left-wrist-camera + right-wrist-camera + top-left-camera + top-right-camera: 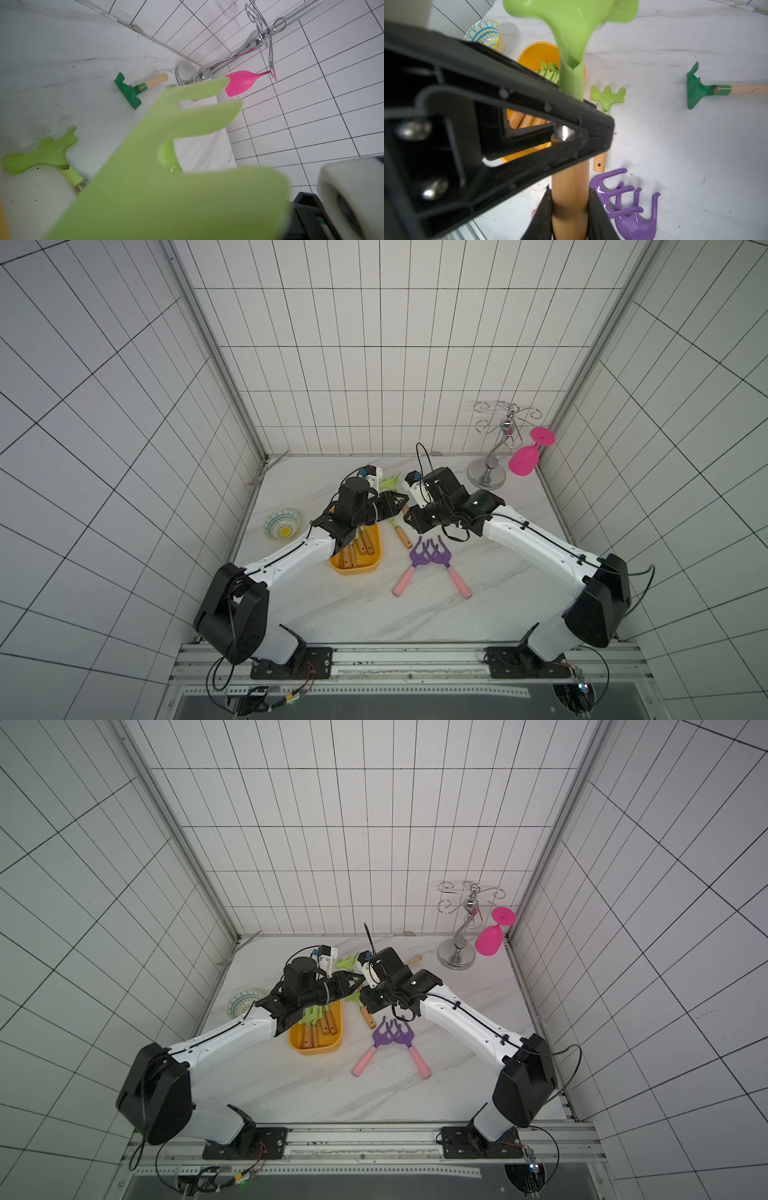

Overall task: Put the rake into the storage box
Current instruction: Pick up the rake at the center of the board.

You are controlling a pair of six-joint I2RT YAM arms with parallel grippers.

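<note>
The rake [571, 83], light green with a wooden handle, is up off the tabletop [353, 614], just past the far end of the storage box [357, 570], at about 1 o'clock from it in both top views. It is not in the box. The right gripper [570, 195] holds it, one finger on each side of the wooden handle. The left gripper [397, 502] reaches in from 9 o'clock, and one finger [529, 99] lies across the rake's metal collar. The finger behind is hidden, so I cannot tell whether this gripper is pinching.

The yellow-orange box sits at 9 o'clock of the tabletop's middle, partly under the left arm, with several green rakes [359, 549] lying in it. A second light green rake [607, 97] lies on the tabletop just beside the box. Two purple rakes [428, 556] with pink handles lie at 3 o'clock of the box, heads touching. A dark green rake [129, 91] lies toward 12 o'clock, near the back wall. A patterned bowl [282, 524] sits at 10 o'clock.
</note>
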